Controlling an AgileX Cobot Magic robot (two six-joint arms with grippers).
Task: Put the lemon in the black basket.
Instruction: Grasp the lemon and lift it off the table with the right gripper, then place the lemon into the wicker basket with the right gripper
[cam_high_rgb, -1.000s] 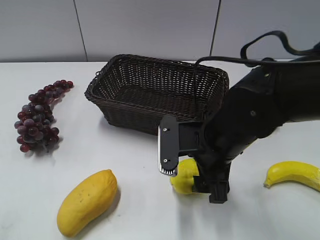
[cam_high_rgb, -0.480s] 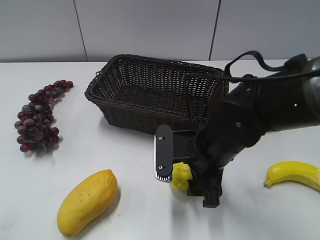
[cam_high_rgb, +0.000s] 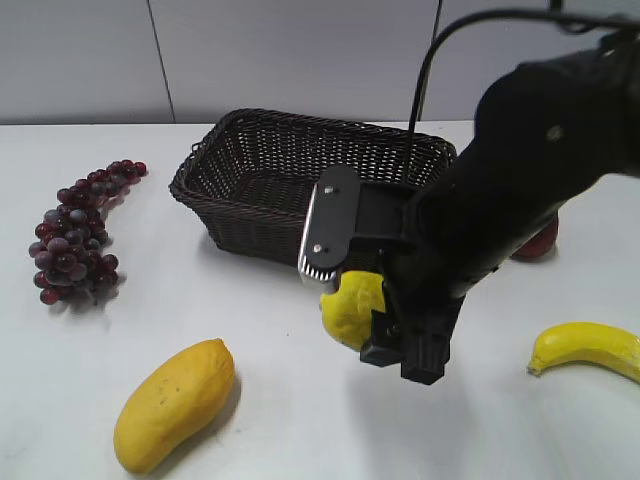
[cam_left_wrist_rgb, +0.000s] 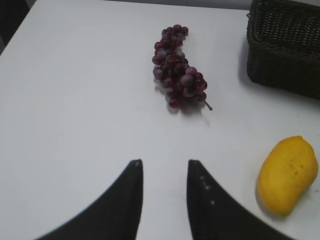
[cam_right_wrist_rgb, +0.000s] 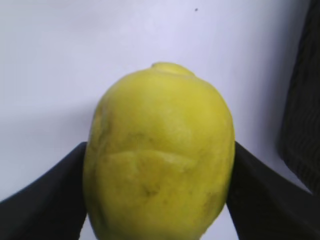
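On my far left a bunch of dark red grapes (cam_high_rgb: 78, 232) lies on the white counter (cam_high_rgb: 250, 400), and a mango (cam_high_rgb: 174, 403) rests near the front edge, well apart from them. My left gripper (cam_left_wrist_rgb: 164, 172) hangs over bare counter with its fingers (cam_left_wrist_rgb: 131, 195) spread and nothing between them; the grapes sit beyond it and the mango off to one side. Behind the middle stands the black basket (cam_high_rgb: 250, 200). Just in front of it I see my right gripper (cam_high_rgb: 375, 305) with its fingers (cam_right_wrist_rgb: 45, 200) pinching the lemon (cam_high_rgb: 352, 308) from both sides, lifted clear of the counter and outside the basket, near its front wall. Farther right a banana (cam_high_rgb: 588, 347) lies on the counter, and something red (cam_high_rgb: 535, 243) peeks out behind the arm.
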